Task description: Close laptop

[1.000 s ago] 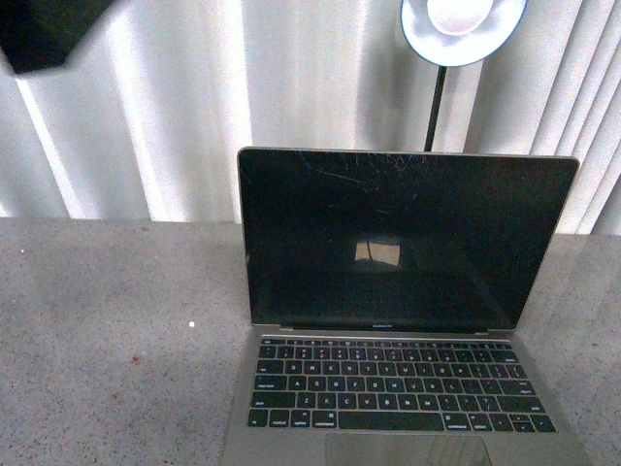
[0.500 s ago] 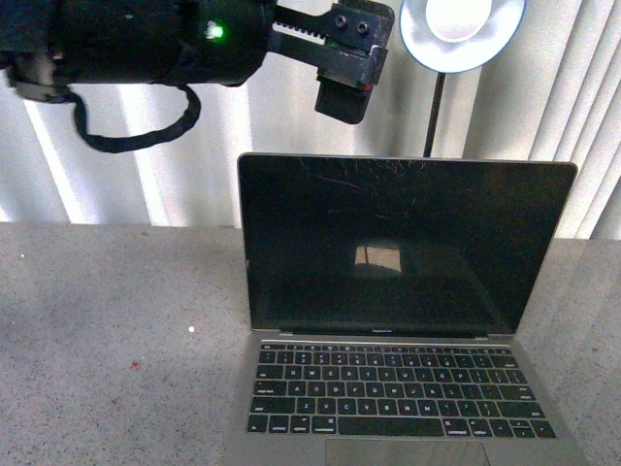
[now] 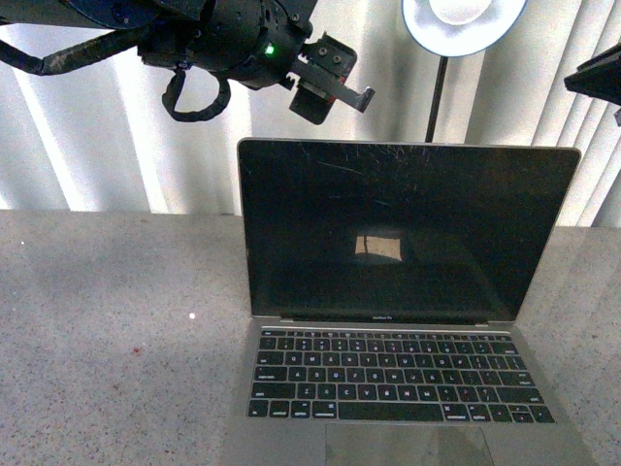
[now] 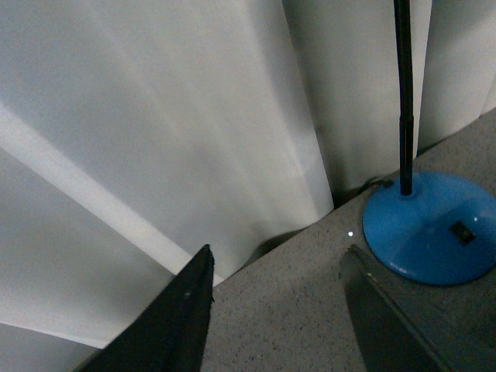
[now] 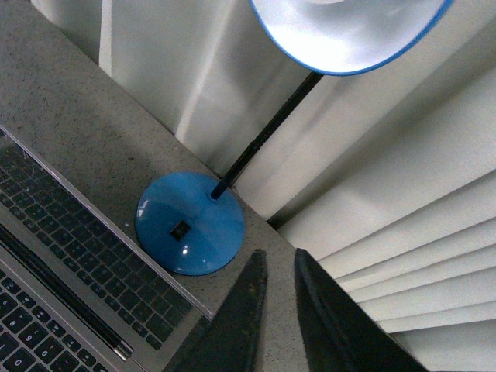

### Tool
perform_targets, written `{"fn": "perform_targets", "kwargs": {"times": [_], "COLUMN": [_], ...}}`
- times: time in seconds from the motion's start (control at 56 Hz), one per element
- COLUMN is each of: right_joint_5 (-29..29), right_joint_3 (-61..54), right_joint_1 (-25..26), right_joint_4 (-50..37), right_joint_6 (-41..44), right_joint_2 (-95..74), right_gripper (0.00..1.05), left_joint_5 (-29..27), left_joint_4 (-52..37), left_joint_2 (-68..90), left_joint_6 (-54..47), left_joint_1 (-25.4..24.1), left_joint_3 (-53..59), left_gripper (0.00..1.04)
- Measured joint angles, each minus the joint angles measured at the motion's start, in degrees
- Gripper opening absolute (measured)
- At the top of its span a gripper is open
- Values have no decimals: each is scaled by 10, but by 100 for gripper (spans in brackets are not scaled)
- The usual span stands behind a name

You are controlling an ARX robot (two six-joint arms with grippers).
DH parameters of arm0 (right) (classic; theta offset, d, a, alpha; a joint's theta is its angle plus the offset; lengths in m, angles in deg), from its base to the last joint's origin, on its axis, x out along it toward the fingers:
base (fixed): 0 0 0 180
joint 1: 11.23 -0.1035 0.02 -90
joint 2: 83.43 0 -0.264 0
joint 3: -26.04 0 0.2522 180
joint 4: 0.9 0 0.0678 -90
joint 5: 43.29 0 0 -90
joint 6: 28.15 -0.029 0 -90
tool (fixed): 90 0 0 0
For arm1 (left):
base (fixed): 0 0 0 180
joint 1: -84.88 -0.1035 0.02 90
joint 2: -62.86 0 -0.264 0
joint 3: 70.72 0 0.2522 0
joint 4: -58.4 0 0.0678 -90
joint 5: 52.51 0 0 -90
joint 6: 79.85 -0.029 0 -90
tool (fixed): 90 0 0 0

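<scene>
The laptop [image 3: 398, 320] is grey-silver, with black keys [image 3: 388, 374] and a black screen [image 3: 388, 233] streaked by pale scratches. The surface [image 3: 107, 330] is speckled grey. The lamp [image 5: 191, 225] has a blue base, black pole and blue-rimmed white shade. The curtain [image 3: 136, 146] is white. My left end effector [image 3: 340, 78] is black, with a green light [image 3: 270, 49] behind it; my right end effector [image 5: 280, 263] is black too.
</scene>
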Motion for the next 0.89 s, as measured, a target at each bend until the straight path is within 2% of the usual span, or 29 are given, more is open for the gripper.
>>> {"fn": "perform_targets", "kwargs": {"times": [0.054, 0.125, 0.214, 0.536, 0.893], "right_joint_5": [-1, -4, -12, -16, -29], "right_joint_3": [20, 38, 66, 134, 136], "right_joint_1": [-5, -9, -14, -37, -46], "right_joint_4": [20, 40, 66, 140, 195], "right_joint_6": [12, 26, 43, 100, 147], "right_joint_2": [-17, -32, -53, -105, -112], "right_gripper": [4, 3, 3, 3, 3], "left_joint_5": [-9, -10, -5, 26, 58], "left_joint_4": [23, 34, 82, 160, 199], "left_joint_2": [5, 7, 7, 12, 3], "left_joint_6": [-10, -22, -40, -70, -90], "left_joint_1": [-1, -1, -1, 7, 7], "left_joint_3": [-8, -12, -27, -43, -44], "left_gripper": [36, 25, 4, 4, 4]}}
